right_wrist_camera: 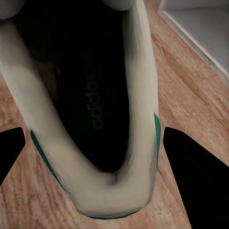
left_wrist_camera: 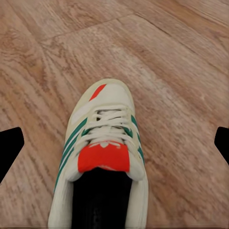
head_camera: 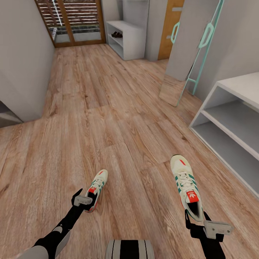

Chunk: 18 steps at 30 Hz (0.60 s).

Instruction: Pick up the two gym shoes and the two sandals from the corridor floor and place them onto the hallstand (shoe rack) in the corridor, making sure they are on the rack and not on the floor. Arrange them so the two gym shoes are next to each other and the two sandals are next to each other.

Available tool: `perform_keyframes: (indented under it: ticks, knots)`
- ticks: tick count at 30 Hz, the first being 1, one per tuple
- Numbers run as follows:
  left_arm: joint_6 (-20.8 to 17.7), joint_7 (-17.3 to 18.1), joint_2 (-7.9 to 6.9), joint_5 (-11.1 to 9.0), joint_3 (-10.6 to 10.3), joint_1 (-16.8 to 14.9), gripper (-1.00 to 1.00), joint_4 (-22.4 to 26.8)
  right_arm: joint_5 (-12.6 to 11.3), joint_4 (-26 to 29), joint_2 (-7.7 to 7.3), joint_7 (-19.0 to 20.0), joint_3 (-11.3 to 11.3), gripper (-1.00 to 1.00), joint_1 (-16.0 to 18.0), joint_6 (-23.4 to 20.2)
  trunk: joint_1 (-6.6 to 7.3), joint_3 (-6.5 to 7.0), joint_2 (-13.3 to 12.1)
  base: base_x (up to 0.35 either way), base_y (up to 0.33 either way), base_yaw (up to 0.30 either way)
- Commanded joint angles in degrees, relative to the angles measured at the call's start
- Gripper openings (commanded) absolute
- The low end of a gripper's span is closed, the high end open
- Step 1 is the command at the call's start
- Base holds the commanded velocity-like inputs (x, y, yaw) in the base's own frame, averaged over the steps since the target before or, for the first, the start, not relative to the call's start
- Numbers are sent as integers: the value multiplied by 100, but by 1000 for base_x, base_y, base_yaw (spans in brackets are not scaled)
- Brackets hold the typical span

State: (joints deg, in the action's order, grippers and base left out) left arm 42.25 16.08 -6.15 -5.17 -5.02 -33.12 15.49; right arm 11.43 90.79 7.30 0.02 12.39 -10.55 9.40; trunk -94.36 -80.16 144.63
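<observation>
Nearest the robot, the left gripper [head_camera: 87, 202] hangs over the heel of a white lace-up gym shoe with green side stripes and a red-orange tongue label [head_camera: 97, 189], which lies on the light brown wood-grain plank floor [head_camera: 118, 118] with its toe pointing away; in the left wrist view this left gym shoe [left_wrist_camera: 102, 157] sits between the two dark fingertips [left_wrist_camera: 9, 150], which stand wide apart and clear of its sides. The right gripper [head_camera: 196, 219] is at the heel of the second white gym shoe with green stripes [head_camera: 186, 187], up off the floor further to the right; in the right wrist view the heel and dark insole of this right gym shoe [right_wrist_camera: 90, 109] sit close between the fingers [right_wrist_camera: 198, 176], spread wide, one just beside the shoe's side, though I cannot tell whether it touches. Just beyond that shoe on the right stands the low white-grey hallstand with a thick flat top and two shallow tiers [head_camera: 233, 118], its tiers bare. Further off, a tall mirror in a slim teal ladder-like frame [head_camera: 190, 54] leans against the wall. At the far end of the corridor, a second white shelving unit [head_camera: 129, 37] holds a pair of dark brown sandals [head_camera: 116, 35] on its shelf, beside a wooden slatted door [head_camera: 72, 21].
</observation>
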Motion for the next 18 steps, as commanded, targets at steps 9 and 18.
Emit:
perform_keyframes:
  ticks: [9, 18]
  knots:
    - [-1, 0, 27, -2, -12, 6, 100, -2, 0, 0, 0, -5, 0, -100, 2, -1, 0, -78, 0, 0, 0, 0]
    - [-2, 0, 34, -2, -20, 4, 100, -2, 0, 0, 0, -10, 0, -100, 7, -4, 0, -158, 0, 0, 0, 0]
